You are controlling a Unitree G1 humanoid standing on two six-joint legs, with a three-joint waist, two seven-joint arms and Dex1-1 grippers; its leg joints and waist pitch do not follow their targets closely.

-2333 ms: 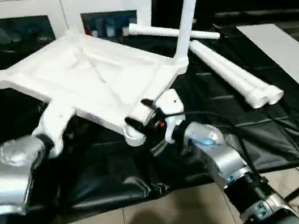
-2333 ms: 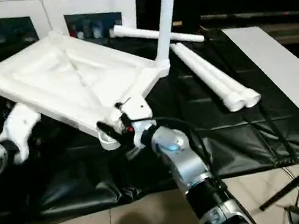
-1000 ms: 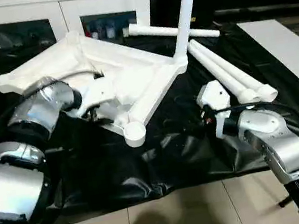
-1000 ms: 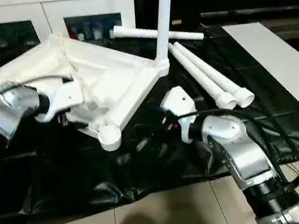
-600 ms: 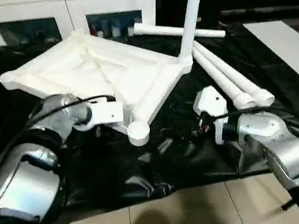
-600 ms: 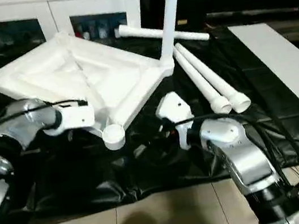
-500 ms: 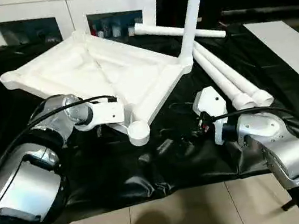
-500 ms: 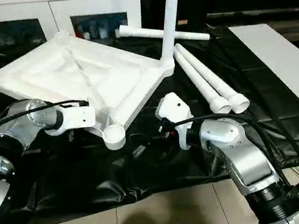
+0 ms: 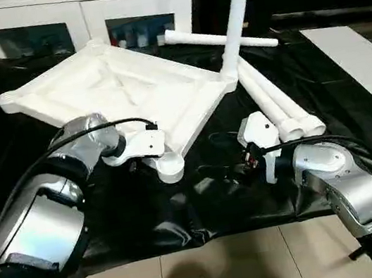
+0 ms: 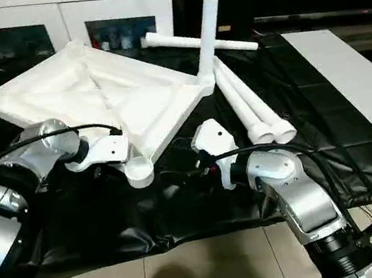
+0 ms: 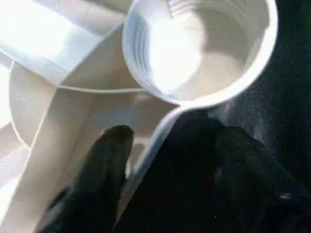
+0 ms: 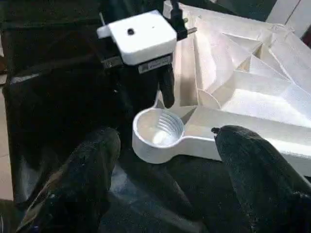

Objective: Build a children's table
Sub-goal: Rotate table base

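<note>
Tabletop rim behind left tool

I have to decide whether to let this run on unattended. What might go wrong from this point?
1. The left pincer is at the tabletop rim beside the empty corner socket; a shallow grip there might slip.
2. One leg already stands upright in the right corner, so tilting the tabletop may swing it against the cabinet.
3. The right pincer stands open with nothing between its fingers, near the two loose legs; a sweep might roll them.
</note>
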